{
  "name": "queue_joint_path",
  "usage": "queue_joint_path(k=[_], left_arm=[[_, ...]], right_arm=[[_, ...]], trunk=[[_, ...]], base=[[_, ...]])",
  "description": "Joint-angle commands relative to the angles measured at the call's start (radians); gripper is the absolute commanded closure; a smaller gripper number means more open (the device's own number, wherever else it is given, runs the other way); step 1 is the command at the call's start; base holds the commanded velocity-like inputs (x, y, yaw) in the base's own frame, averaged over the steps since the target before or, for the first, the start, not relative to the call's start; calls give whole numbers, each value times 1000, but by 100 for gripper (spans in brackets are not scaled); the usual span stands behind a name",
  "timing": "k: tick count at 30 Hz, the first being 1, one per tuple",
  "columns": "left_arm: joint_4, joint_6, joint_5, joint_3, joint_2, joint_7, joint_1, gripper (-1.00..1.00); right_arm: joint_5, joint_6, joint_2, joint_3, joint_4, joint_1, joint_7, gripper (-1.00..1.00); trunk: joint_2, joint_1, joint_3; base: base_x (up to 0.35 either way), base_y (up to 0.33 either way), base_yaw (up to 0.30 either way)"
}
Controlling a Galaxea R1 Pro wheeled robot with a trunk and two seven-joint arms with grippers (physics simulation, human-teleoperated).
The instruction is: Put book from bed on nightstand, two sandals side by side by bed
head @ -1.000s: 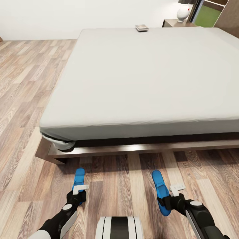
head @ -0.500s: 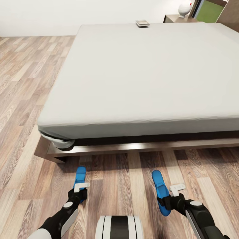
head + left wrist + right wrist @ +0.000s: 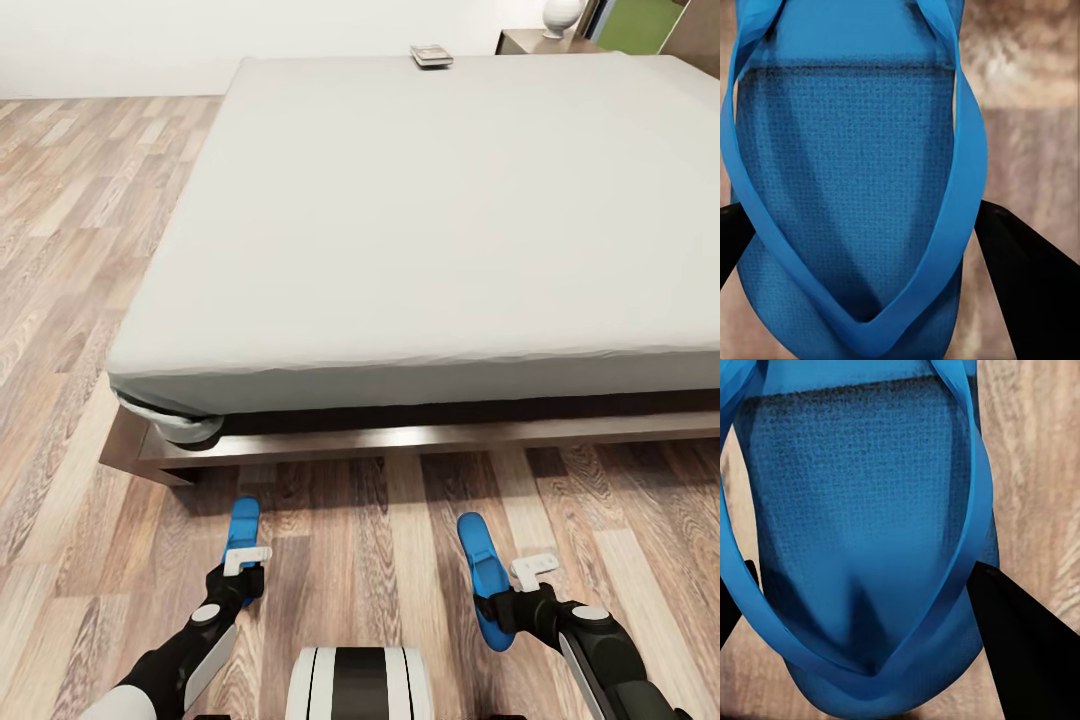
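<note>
Two blue sandals are held low over the plank floor in front of the bed (image 3: 300,440). My left gripper (image 3: 240,592) is shut on the left sandal (image 3: 243,522), whose heel points at the bed frame. My right gripper (image 3: 500,612) is shut on the right sandal (image 3: 482,570). In the left wrist view, black fingers (image 3: 1027,285) flank the sandal (image 3: 847,187). The right wrist view shows the same, with fingers (image 3: 1020,652) either side of the sandal (image 3: 862,510). The book (image 3: 431,55) lies at the far edge of the mattress. A nightstand (image 3: 528,41) stands beyond the bed's far right corner.
A white lamp base (image 3: 562,13) sits on the nightstand. The bed's dark wooden frame juts out at the near left corner (image 3: 135,462). Wood-plank floor (image 3: 70,250) runs along the bed's left side, and a white wall closes the far end.
The whole view has shifted, so the far end of the bed sits higher in the picture. My left gripper with its sandal has edged slightly toward the bed. The right arm looks unchanged.
</note>
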Motion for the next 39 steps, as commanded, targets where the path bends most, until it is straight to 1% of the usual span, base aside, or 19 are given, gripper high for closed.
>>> queue_joint_path(k=[1,4,14,18,25,28,36,39], left_arm=[[-1,-4,9,-8,1,7,-1,100],[-1,-5,9,-8,1,7,-3,100],[-6,-7,9,-8,1,13,-4,100],[-7,-7,9,-8,1,13,-4,100],[-9,-8,4,-8,5,13,-4,100],[-9,-9,4,-8,6,13,-4,100],[-22,-10,3,-9,6,13,-4,100],[-22,-10,3,-9,6,14,-4,100]], right_arm=[[8,4,0,-1,-1,0,7,100],[8,4,0,-1,-1,0,7,100],[8,4,0,-1,-1,0,7,100],[8,4,0,-1,-1,0,7,100],[8,4,0,-1,-1,0,7,100],[8,4,0,-1,-1,0,7,100],[8,4,0,-1,-1,0,7,100],[8,4,0,-1,-1,0,7,100]], trunk=[[0,0,-4],[-1,2,-16],[-1,2,-16],[-2,3,-32],[-2,3,-32],[-3,5,-43],[-3,5,-43],[-3,6,-55]], base=[[0,0,0],[0,0,0],[0,0,0],[0,0,0],[0,0,0],[0,0,0],[0,0,0],[0,0,0]])
